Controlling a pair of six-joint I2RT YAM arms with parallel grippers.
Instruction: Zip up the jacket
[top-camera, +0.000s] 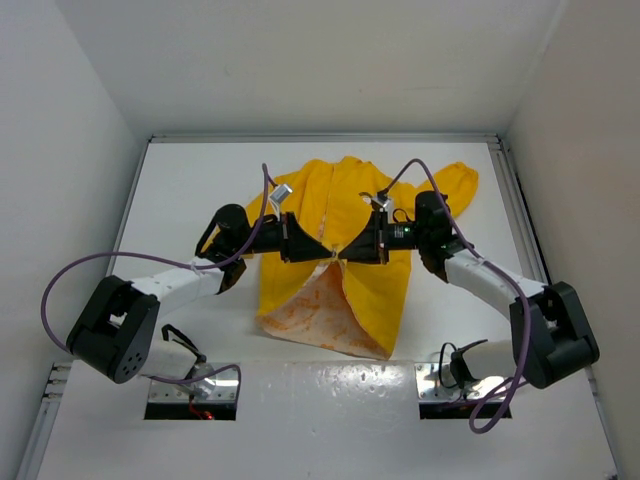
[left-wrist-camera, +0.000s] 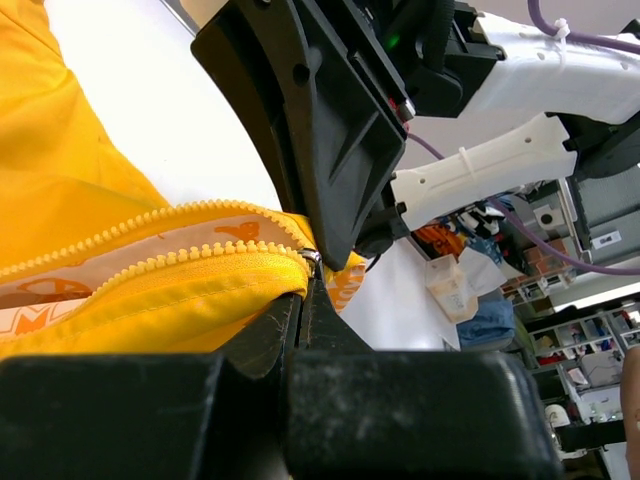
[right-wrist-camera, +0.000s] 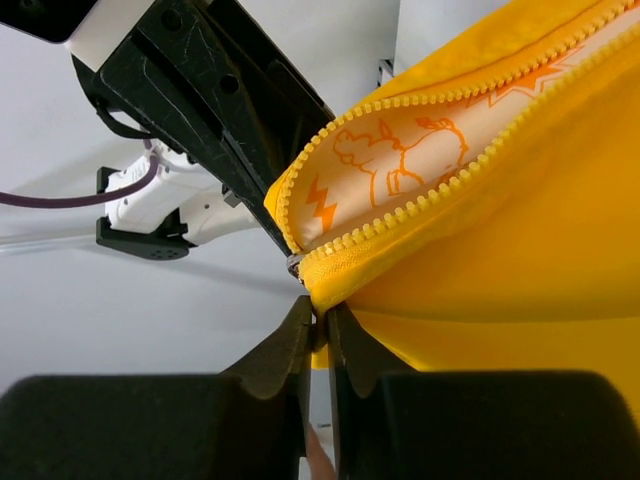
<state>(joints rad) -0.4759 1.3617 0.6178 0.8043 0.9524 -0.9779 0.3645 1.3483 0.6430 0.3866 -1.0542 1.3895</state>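
Jacket: a small bright yellow soft fabric jacket (top-camera: 370, 290) is spread on the white counter (top-camera: 200, 180), towards its far side, collar end away from the arm bases.
Sleeve: one long sleeve (top-camera: 455, 185) is laid out towards the far right corner.
Front: below the claws the two front panels are parted in a V, and the left panel is folded back so that the pale, orange-printed lining (top-camera: 320, 310) is shown.
Zipper: two rows of yellow zipper teeth (right-wrist-camera: 420, 205) are seen with lining between them; they are joined at one point, right at the claw tips.
Left claw: the left claw (left-wrist-camera: 303, 300) is brought in from the left to the middle of the jacket front; its fingers are pressed fully together, the tips touching the fabric edge by the zipper end. Whether fabric is pinched there cannot be told.
Right claw: the right claw (right-wrist-camera: 318, 312) is placed opposite, tip to tip with the left one; its fingers are nearly closed, and a corner of yellow fabric is held between them.
Cables: purple cables (top-camera: 60, 290) are looped beside both arms.
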